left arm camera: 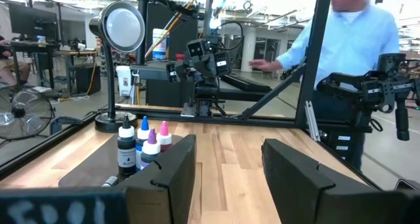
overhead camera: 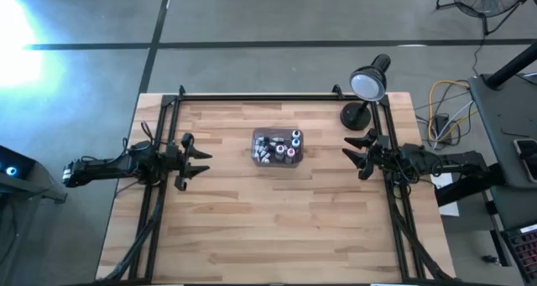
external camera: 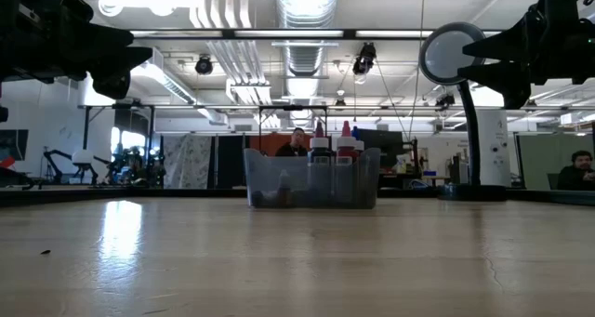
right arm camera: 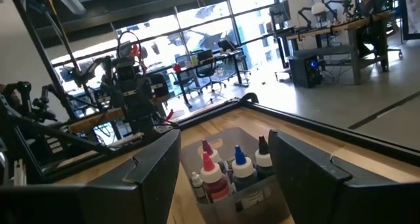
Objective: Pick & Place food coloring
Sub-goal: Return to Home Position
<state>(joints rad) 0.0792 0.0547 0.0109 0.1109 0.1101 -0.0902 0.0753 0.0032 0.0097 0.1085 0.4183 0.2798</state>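
A clear grey plastic tray (overhead camera: 277, 147) stands at the table's middle, toward the far side. Several small food coloring bottles (overhead camera: 285, 145) are in it, some upright, some lying. In the right wrist view red, blue and dark bottles (right arm camera: 223, 168) stand up in it; the left wrist view (left arm camera: 141, 145) and the low view (external camera: 321, 154) also show them. My left gripper (overhead camera: 200, 163) is open and empty, above the table to the tray's left. My right gripper (overhead camera: 354, 154) is open and empty, above the table to the tray's right.
A black desk lamp (overhead camera: 365, 89) stands at the table's far right corner, close to my right arm. A black metal frame (overhead camera: 252, 97) runs along the far edge and both sides. A person in a blue shirt (left arm camera: 354, 33) stands beyond the table.
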